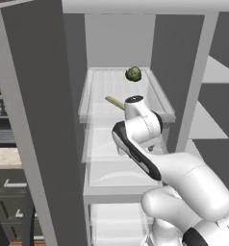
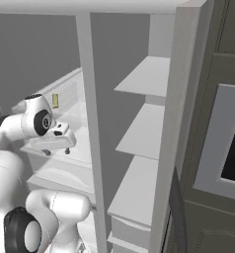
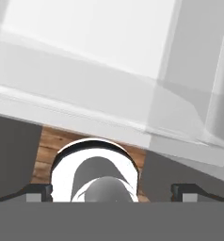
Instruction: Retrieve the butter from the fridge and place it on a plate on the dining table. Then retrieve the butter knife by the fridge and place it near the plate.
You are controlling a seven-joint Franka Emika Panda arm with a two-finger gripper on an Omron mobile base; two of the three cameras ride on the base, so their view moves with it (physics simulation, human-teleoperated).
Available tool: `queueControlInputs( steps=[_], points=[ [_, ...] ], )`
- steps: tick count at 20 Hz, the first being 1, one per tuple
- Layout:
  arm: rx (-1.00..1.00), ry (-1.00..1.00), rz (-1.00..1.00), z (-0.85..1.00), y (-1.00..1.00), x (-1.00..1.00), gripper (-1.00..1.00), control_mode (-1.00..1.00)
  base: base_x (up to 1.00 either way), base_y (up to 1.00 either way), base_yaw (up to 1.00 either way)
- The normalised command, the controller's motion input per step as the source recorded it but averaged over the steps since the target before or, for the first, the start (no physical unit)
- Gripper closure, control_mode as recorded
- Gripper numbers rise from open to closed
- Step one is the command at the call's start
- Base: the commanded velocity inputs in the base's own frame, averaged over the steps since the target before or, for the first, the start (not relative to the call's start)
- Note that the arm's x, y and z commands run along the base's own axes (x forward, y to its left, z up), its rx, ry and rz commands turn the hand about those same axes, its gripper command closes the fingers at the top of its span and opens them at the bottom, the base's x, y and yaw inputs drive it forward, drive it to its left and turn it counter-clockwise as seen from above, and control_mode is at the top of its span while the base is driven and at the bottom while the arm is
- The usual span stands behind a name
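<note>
**A:** Fridge (image 1: 34, 96) door is open, and there's the butter (image 1: 114, 102), a thin pale yellow stick lying flat on the upper clear shelf (image 1: 95, 108), with a green, leafy-looking lump (image 1: 133, 73) well behind it.

**B:** And the gripper (image 2: 57, 150)?

**A:** At the shelf's front edge, near the butter, nothing between the fingers. In the hand view the two dark tips (image 3: 37, 192) sit far apart, so the jaws are spread wide.

**B:** How will that stick handle?

**A:** My guess: light, slim, probably soft and a bit slick. I'd pinch it across the narrow width near the middle, gently, so it neither tips nor squashes.

**B:** Room to work?

**A:** Tight. The shelf has raised clear walls at front and sides, and the fridge's divider post (image 2: 92, 123) stands close on one side. Headroom above the shelf looks decent, so coming in over the front lip seems safest. Clipping that lip is the risk.
</note>
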Motion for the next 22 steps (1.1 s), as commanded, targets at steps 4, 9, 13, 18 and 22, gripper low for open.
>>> queueControlInputs(
  steps=[4,9,13,18,22],
  points=[
    [0.05,-0.14,0.0,0.02,0.1,0.0,-1.0,-1.0,0.0,0.0,0.0],
    [0.02,-0.26,0.0,0.4,0.24,0.0,-1.0,-1.0,0.0,0.0,0.0],
    [0.1,-0.31,0.0,0.75,0.3,0.07,-1.0,-1.0,0.0,0.0,0.0],
    [0.18,-0.14,0.0,0.85,0.05,0.02,-1.0,-1.0,0.0,0.0,0.0],
    [0.02,-0.19,0.0,0.66,0.08,0.0,-1.0,-1.0,0.0,0.0,0.0]
  ],
)
